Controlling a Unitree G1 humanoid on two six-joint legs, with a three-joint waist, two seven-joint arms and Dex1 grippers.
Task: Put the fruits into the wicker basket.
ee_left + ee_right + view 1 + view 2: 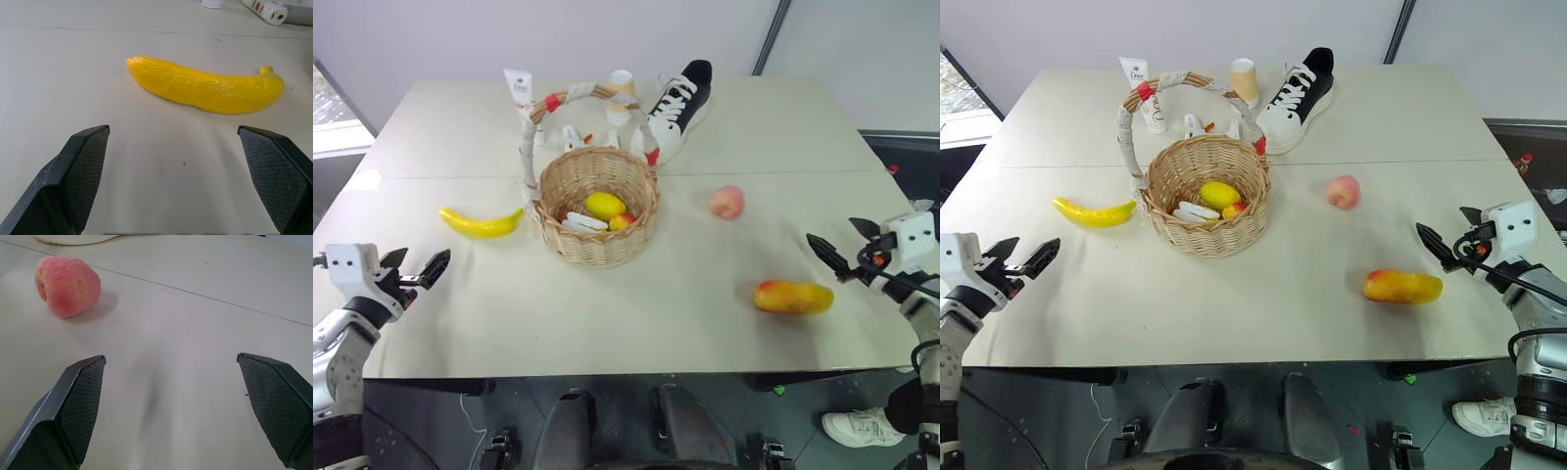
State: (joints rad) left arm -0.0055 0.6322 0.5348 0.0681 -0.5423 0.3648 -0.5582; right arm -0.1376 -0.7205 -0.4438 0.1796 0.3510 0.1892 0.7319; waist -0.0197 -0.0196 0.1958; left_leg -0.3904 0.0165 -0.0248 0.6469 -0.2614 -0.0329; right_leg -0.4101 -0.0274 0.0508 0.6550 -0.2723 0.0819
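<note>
With fruit inside, wicker basket (598, 208) part-filled

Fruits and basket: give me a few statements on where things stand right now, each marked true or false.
1. The banana lies on the table left of the basket. True.
2. The mango is inside the basket. False: it lies on the table near the right pincer.
3. Both pincers are open and hold nothing. True; the left pincer is also clear of the fruit.
4. The peach touches the shoe. False: it lies apart, right of the basket.
</note>
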